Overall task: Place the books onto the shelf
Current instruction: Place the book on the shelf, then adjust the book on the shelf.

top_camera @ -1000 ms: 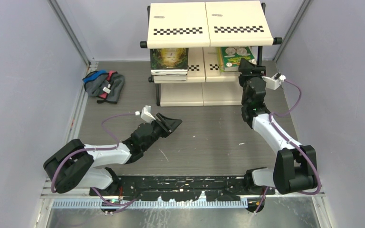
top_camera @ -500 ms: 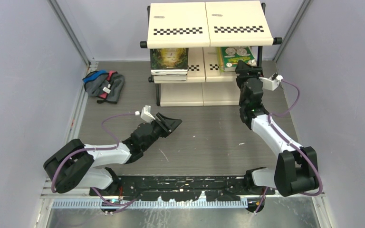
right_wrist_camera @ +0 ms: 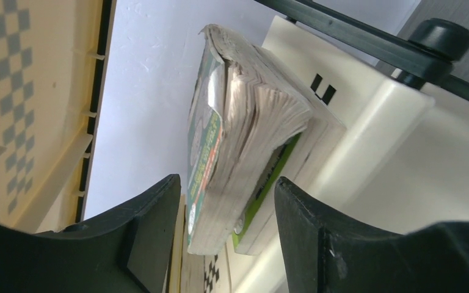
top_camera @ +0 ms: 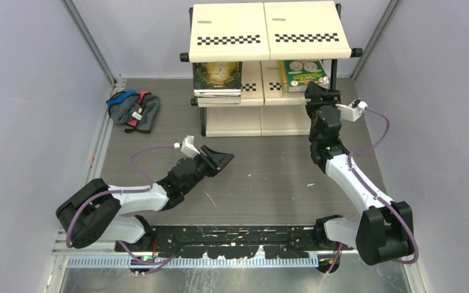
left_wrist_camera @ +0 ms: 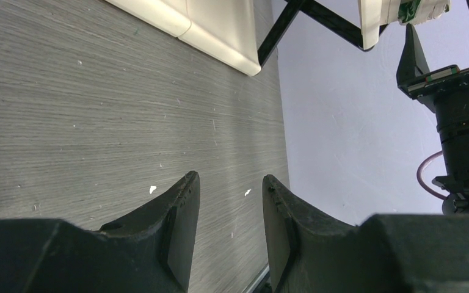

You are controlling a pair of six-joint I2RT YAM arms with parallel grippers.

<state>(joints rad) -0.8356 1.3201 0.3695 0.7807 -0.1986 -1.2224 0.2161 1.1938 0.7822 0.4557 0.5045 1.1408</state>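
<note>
The shelf (top_camera: 262, 24) stands at the back centre. On its middle tier lie a dark green-gold book stack (top_camera: 217, 74) on the left and green books (top_camera: 304, 73) on the right. My right gripper (top_camera: 317, 91) is at the front edge of those right-hand books. In the right wrist view, the orange-green book (right_wrist_camera: 238, 122) rests on a lime green one (right_wrist_camera: 273, 174) on the cream board (right_wrist_camera: 403, 140). Their near corner sits between my open right gripper (right_wrist_camera: 226, 178), with gaps on both sides. My left gripper (top_camera: 226, 159) hovers low over the table, open and empty (left_wrist_camera: 229, 176).
A grey-blue cloth bundle (top_camera: 133, 110) lies at the back left by the wall. The shelf's bottom board (left_wrist_camera: 220, 30) and black frame stand ahead of the left gripper. The right arm (left_wrist_camera: 464, 122) shows at the right of the left wrist view. Lavender walls enclose the table.
The right gripper has shifted slightly at the shelf's middle tier and its jaws stand a little wider. The right arm's elbow has moved. The left arm has not moved.
</note>
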